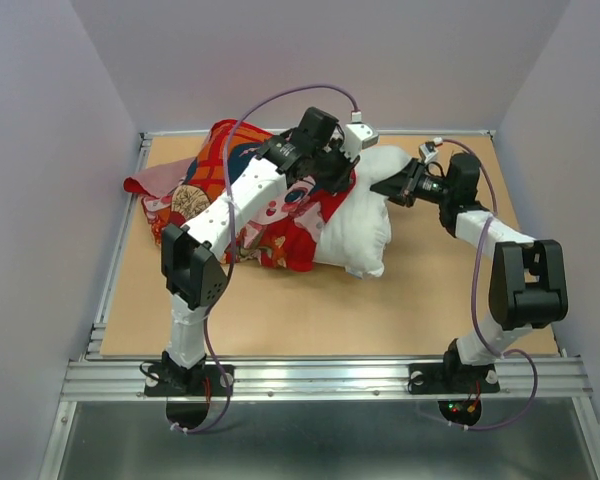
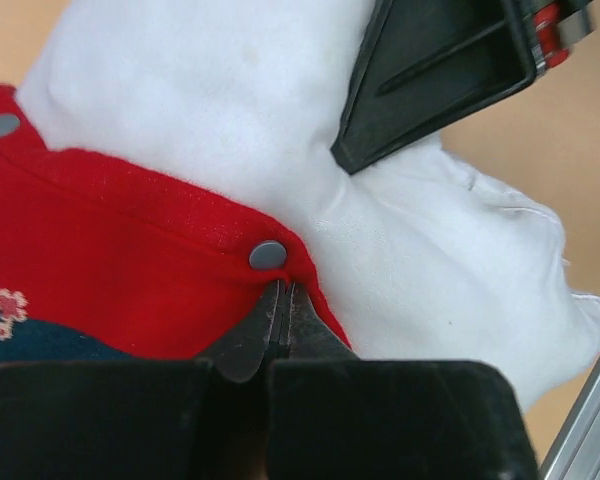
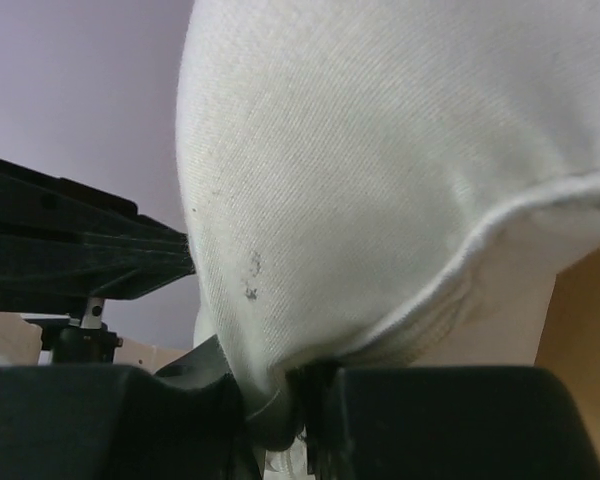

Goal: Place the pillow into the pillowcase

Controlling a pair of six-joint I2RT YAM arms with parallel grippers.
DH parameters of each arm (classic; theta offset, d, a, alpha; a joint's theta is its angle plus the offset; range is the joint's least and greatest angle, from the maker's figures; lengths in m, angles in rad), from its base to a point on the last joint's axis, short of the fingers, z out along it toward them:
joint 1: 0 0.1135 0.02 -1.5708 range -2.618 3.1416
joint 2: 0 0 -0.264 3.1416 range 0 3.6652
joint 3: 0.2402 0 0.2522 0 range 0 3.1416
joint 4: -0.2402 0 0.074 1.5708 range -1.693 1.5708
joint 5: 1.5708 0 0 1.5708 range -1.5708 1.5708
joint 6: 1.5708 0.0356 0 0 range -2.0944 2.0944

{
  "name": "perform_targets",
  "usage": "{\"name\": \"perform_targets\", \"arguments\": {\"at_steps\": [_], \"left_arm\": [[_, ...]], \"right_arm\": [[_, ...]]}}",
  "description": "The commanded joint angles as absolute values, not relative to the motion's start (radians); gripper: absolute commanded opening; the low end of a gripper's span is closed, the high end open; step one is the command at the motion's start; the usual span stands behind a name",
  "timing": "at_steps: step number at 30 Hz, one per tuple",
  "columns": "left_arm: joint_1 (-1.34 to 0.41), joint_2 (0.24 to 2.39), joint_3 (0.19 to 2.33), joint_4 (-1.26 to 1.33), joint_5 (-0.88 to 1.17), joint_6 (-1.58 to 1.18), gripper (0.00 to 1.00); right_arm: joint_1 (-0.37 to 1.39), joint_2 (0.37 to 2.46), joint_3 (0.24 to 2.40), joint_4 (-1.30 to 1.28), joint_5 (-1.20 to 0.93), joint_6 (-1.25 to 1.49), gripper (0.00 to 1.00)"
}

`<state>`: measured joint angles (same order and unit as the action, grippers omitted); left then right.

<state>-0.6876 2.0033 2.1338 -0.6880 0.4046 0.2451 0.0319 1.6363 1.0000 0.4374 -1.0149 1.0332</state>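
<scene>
The white pillow (image 1: 365, 232) lies mid-table with its left part inside the red pillowcase (image 1: 280, 215); its right part sticks out. My left gripper (image 1: 342, 172) is shut on the pillowcase's red rim, right below a grey snap button (image 2: 268, 255), with the pillow (image 2: 400, 230) bulging past the rim (image 2: 130, 215). My right gripper (image 1: 392, 186) is shut on the pillow's far right edge; in the right wrist view the white fabric (image 3: 380, 180) fills the frame and is pinched between the fingers (image 3: 280, 410).
The pillowcase's loose closed end (image 1: 165, 180) trails to the far left of the brown board (image 1: 330, 310). Metal rails (image 1: 320, 375) edge the board at the front and left. Grey walls (image 1: 40, 150) enclose the sides and back.
</scene>
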Motion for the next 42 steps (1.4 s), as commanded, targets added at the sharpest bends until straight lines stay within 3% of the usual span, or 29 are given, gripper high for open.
{"name": "perform_targets", "arguments": {"at_steps": [1,4,8,10,11,13,17,23,25,34,37,42], "left_arm": [[-0.732,1.905,1.987,-0.6,0.296,0.229,0.0],[-0.732,1.858,1.875,-0.571,0.099,0.206,0.0],[-0.729,1.833,1.812,-0.574,0.023,0.215,0.02],[-0.729,1.833,1.824,-0.589,0.04,0.224,0.12],[-0.733,1.83,1.83,-0.592,0.052,0.221,0.28],[-0.755,1.842,1.859,-0.613,0.013,0.232,0.37],[-0.785,1.868,1.897,-0.65,-0.029,0.242,0.48],[-0.798,1.907,1.942,-0.658,-0.037,0.227,0.52],[-0.798,1.91,1.947,-0.658,-0.026,0.229,0.6],[-0.792,1.986,1.924,-0.699,-0.166,0.218,0.63],[-0.782,1.985,1.924,-0.707,-0.202,0.218,0.6],[-0.758,1.944,1.939,-0.719,-0.187,0.227,0.46]], "right_arm": [[0.055,1.583,0.911,0.535,-1.051,1.033,0.01],[0.055,1.58,0.836,0.484,-1.016,0.954,0.0],[0.055,1.588,0.807,0.344,-0.96,0.773,0.01],[0.055,1.6,0.799,0.327,-0.95,0.744,0.01],[0.055,1.606,0.79,0.327,-0.948,0.741,0.01],[0.055,1.612,0.785,0.327,-0.942,0.735,0.01],[0.055,1.615,0.776,0.327,-0.942,0.73,0.01],[0.057,1.603,0.77,0.328,-0.95,0.727,0.01],[0.055,1.6,0.765,0.325,-0.95,0.726,0.01],[0.057,1.592,0.764,0.324,-0.95,0.729,0.01],[0.055,1.592,0.769,0.324,-0.951,0.724,0.0],[0.055,1.589,0.767,0.319,-0.95,0.719,0.0]]}}
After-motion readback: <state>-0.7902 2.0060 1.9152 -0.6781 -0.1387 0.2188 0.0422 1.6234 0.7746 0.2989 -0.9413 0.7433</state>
